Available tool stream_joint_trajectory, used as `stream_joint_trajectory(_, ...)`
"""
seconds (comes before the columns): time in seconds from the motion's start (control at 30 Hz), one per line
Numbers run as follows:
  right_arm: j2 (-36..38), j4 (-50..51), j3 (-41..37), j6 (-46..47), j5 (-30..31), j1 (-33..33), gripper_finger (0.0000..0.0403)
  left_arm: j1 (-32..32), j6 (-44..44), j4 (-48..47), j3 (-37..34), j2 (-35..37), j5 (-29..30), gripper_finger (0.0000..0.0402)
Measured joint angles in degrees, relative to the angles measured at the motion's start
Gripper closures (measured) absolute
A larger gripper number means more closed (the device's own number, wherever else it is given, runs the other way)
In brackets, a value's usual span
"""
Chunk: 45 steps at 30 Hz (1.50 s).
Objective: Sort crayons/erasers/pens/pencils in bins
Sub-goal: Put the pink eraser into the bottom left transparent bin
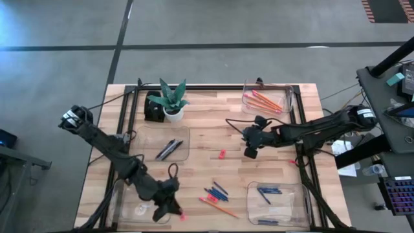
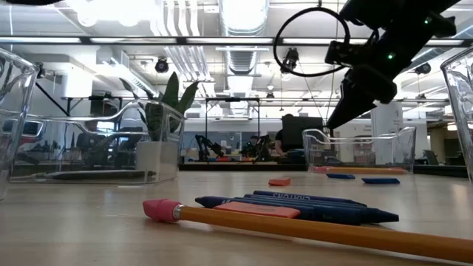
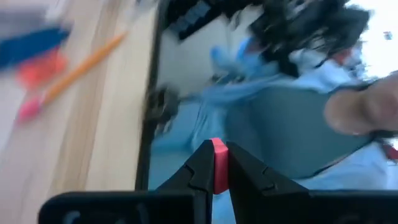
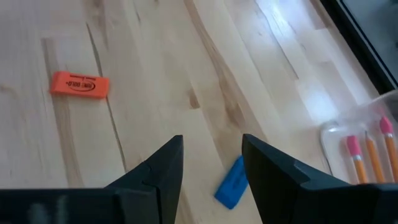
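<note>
High view shows a pale wooden worktop with four shallow clear plastic bins, one near each corner. The left hand hangs above the near-left bin, clamped shut on a small pink-red eraser. The right hand hovers mid-worktop with its fingers apart, empty, over a small blue eraser; an orange eraser lies nearby. Long orange pencils rest in the far-right bin. More blue sticks and an orange pencil lie loose near the front edge.
</note>
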<state>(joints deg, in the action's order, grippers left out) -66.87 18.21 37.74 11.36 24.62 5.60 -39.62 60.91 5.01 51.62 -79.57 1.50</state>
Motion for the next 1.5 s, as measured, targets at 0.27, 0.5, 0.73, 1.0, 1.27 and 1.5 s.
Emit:
stream_joint_trajectory(0.27,-1.6,-0.5,0.2,0.0,0.0,0.0,0.025,-5.3,20.7,-19.4,-0.4,0.8,-3.9,0.0386)
stream_joint_trajectory(0.5,-1.5,-0.5,0.1,0.4,0.0,0.0,0.0252,-5.9,22.8,-21.8,-0.6,3.9,-4.4,0.0385)
stream_joint_trajectory(0.73,-1.5,-0.5,0.1,0.4,0.0,0.0,0.0253,-5.9,32.4,-36.0,-1.5,5.6,-4.4,0.0385)
stream_joint_trajectory(1.0,-1.5,-0.5,0.1,0.0,0.0,0.0,0.0257,-5.9,40.7,-36.6,-2.5,4.2,-5.1,0.0385)
stream_joint_trajectory(1.27,-1.5,-0.5,0.1,-0.5,0.0,0.0,0.0256,-5.8,50.6,-39.0,-2.5,-1.0,-7.1,0.0385)
stream_joint_trajectory(1.5,-1.5,-0.5,0.1,-1.0,0.0,0.0,0.0258,-5.8,52.8,-39.0,-2.5,-4.7,-12.6,0.0385)
